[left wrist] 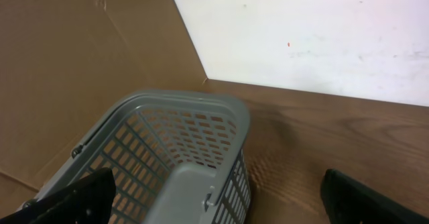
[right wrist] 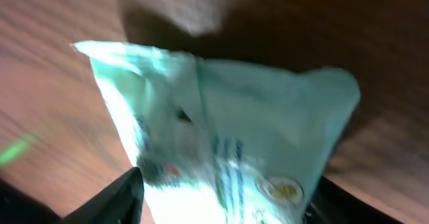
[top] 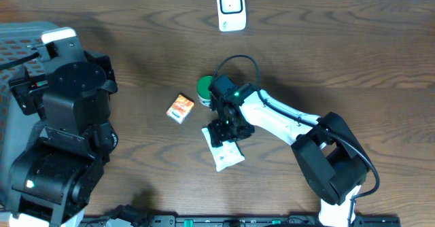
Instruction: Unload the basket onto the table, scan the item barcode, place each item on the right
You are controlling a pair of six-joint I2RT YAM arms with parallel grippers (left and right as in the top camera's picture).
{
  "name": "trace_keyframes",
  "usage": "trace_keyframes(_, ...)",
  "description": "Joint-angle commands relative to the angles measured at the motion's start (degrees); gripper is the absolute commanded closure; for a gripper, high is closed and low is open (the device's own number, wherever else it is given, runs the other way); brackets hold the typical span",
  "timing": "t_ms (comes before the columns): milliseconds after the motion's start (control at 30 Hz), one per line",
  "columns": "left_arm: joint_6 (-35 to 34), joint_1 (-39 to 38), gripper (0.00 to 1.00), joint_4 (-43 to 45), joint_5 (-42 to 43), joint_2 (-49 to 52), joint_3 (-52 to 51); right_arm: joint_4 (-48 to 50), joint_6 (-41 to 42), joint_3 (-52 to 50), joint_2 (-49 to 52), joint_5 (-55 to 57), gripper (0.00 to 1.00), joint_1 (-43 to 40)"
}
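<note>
While the white packet (top: 228, 155) lies mid-tabletop, slightly toward the front edge, the right hand (top: 224, 129) sits right over it, fingers (right wrist: 120, 196) flanking its sides, can't tell if clamped; left hand (left wrist: 221, 200) spread wide.

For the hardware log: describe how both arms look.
Right arm: white link between black joints, a black cable looping above the wrist, a green light. Left arm: bulky black housings. Pincer fingers are black.
</note>
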Motion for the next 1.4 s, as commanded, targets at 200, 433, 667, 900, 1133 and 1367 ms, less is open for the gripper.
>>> trace_keyframes(200, -0.72, 0.24, 0.02, 0.02, -0.17, -0.04, 0.26, 2.03, -5.95, -5.53, 4.55, 1.03, 0.69, -0.26)
trace_keyframes(433, -0.72, 0.24, 0.02, 0.00, -0.17, -0.04, 0.26, 3.10, -10.25, -6.14, 7.69, -5.79, 0.99, -2.99)
trace_keyframes(667, -0.72, 0.24, 0.02, 0.00, -0.17, -0.04, 0.26, 0.74, -10.56, -5.73, 0.63, -6.03, 0.99, -7.41)
trace_keyframes(900, -0.72, 0.24, 0.02, 0.00, -0.17, -0.04, 0.26, -2.69, -12.28, -5.33, -17.73, -7.80, 0.98, -10.91)
trace_keyframes(1133, -0.72, 0.24, 0.02, 0.00, -0.17, -0.04, 0.26, -2.19, -13.60, -5.33, -34.27, -11.28, 0.98, -12.50)
trace_keyframes(1367, -0.72, 0.24, 0.02, 0.00, -0.17, -0.04, 0.26, -0.59, -17.49, -5.33, -44.72, -10.08, 0.98, -12.52)
